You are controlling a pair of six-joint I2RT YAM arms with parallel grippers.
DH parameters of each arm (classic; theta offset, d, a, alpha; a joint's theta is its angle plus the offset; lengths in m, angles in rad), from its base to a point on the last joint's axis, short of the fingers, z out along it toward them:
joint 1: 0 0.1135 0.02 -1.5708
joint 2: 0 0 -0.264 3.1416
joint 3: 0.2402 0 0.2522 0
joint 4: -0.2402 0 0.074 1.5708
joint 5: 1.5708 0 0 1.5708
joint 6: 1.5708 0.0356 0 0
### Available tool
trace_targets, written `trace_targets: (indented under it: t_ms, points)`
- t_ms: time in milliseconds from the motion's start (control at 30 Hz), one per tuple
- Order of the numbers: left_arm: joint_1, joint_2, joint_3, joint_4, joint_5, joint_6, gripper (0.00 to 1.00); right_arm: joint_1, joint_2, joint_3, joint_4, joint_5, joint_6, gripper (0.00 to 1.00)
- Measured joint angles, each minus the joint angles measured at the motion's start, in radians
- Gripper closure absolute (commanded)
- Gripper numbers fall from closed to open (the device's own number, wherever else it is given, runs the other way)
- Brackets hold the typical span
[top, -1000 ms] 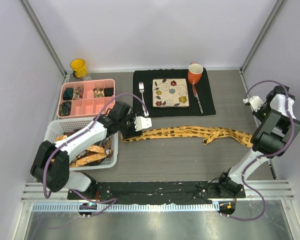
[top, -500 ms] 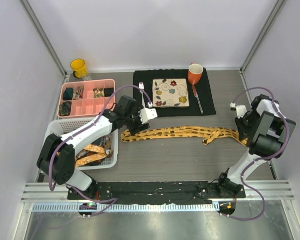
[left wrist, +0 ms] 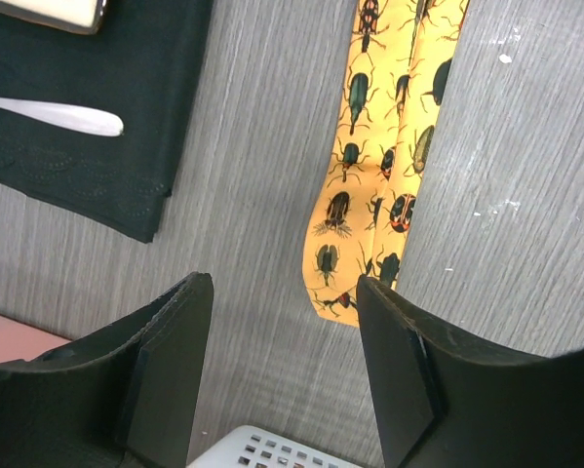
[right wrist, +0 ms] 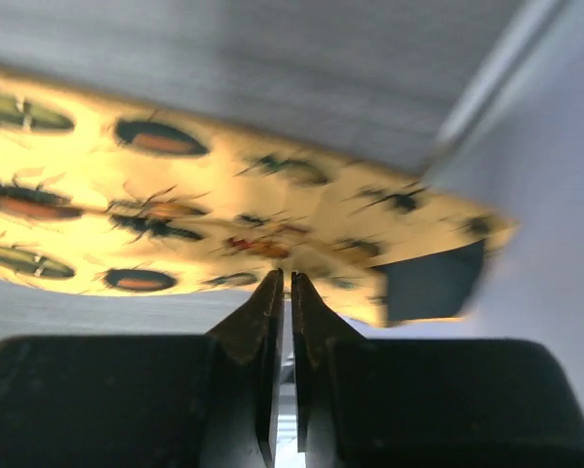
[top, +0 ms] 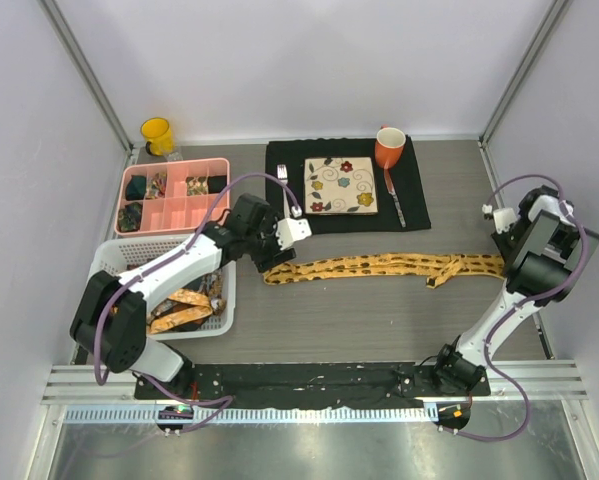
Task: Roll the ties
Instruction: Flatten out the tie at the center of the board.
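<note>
1. Top external view: one mustard-yellow tie (top: 379,267) printed with dark beetles lies stretched flat, left to right, on the grey table (top: 379,325), just in front of the black mat (top: 414,205).
2. Right gripper (top: 504,258) sits at the tie's right end. In the right wrist view its fingers are pressed together on the fabric's edge.
3. Left gripper (top: 269,256) hovers over the tie's pointed left end with its fingers wide apart. In the left wrist view the tip lies on the table between them.
4. White basket (top: 107,258) at the left holds more ties (top: 179,315), orange-yellow and loosely heaped. The left arm crosses above it.
5. Pink tray (top: 179,163) stands just behind the basket. Several compartments hold small dark or patterned bundles, too small to identify.
6. On the mat are a floral tile (top: 341,185), a fork (top: 283,183) to its left, another utensil (top: 394,203) to its right and an orange mug (top: 389,148) at the back.
7. Yellow cup (top: 157,134) stands in the back left corner, behind the tray.
</note>
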Motion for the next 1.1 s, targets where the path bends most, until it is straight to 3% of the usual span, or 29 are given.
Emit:
trace_targets:
  t_ms: [200,333,500,600,667,867,1100]
  points:
    - [0.0,-0.023,-0.027,0.0,-0.011,-0.022,0.33,0.008,-0.043,0.074,-0.021,-0.117,-0.025,0.67]
    - [0.0,-0.041,-0.027,0.003,-0.023,-0.06,0.31,0.056,-0.216,0.016,-0.11,-0.211,-0.045,0.64]
    - [0.0,-0.048,-0.007,0.003,-0.045,-0.15,0.25,0.308,-0.487,-0.111,-0.156,-0.263,0.022,0.64]
    - [0.0,-0.056,0.019,0.006,-0.083,-0.222,0.2,0.456,-0.554,-0.184,-0.15,-0.273,0.092,0.64]
    - [0.001,-0.076,0.029,0.018,-0.123,-0.282,0.01,0.499,-0.559,-0.24,-0.137,-0.259,0.14,0.64]
    - [0.005,-0.1,0.113,0.024,-0.264,-0.462,0.0,0.584,-0.528,-0.391,-0.06,-0.185,0.239,0.64]
    - [0.044,-0.127,0.149,0.027,-0.264,-0.578,0.0,0.629,-0.456,-0.457,0.05,-0.13,0.312,0.66]
